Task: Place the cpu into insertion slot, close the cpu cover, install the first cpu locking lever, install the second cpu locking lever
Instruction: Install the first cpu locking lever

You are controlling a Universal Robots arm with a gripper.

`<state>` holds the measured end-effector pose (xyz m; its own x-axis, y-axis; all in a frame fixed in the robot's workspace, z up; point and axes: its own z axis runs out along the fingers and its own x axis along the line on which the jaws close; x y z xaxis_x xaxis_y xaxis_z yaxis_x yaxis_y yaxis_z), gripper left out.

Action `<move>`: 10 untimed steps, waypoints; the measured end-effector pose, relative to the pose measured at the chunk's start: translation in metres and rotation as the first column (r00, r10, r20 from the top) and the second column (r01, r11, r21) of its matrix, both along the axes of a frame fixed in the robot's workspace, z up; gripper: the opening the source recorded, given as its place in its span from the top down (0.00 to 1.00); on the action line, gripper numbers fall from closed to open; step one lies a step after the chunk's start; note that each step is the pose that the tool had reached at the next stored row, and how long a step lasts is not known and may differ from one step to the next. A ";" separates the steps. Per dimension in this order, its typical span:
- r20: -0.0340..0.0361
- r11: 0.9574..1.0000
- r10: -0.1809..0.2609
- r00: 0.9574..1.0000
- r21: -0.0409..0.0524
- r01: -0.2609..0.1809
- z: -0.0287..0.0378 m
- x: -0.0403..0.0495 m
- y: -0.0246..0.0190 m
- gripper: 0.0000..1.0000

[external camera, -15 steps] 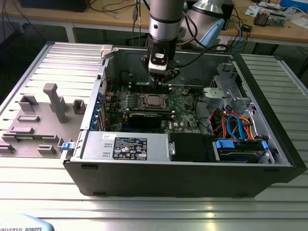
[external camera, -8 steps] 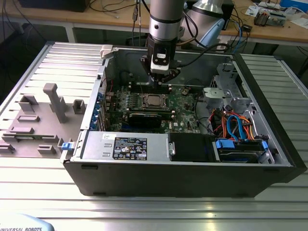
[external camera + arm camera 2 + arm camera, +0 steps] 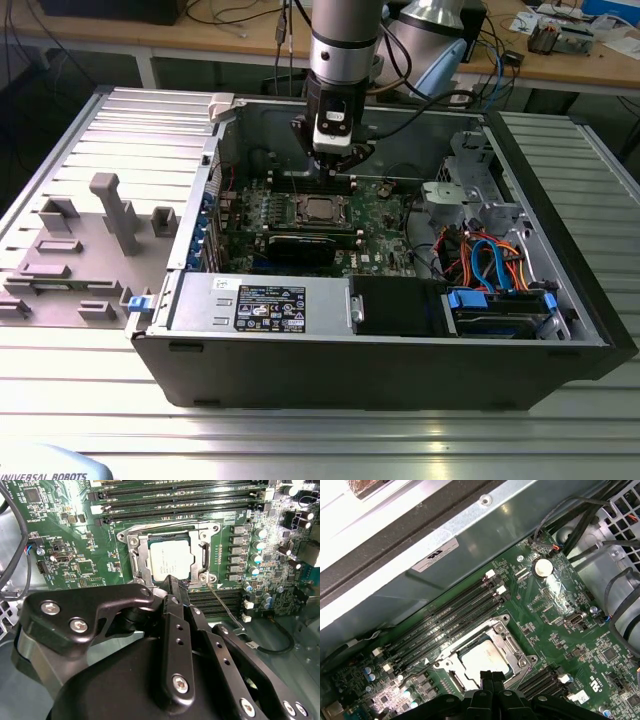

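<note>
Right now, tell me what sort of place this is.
Likely a robotics lab or workshop: an opened computer case on a ribbed metal table, a robot arm hangs over its motherboard, and wooden benches behind carry cables.

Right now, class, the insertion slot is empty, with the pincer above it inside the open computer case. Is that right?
Not quite. The insertion slot is not empty: the second wrist view shows the cpu lying in it. The rest holds: the pincer is above it, inside the open computer case.
</note>
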<state>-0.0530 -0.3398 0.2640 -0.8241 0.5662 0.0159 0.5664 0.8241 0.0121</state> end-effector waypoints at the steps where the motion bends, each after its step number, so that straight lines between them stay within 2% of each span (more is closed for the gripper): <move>1: 0.000 1.000 0.000 1.000 0.000 0.000 0.0000 0.0000 0.0000 0.89; 6: 0.000 1.000 0.013 1.000 0.000 -0.013 0.0000 0.0000 0.0000 0.89; 10: 0.000 0.998 0.056 0.998 0.000 -0.056 0.0000 0.0000 0.0000 0.89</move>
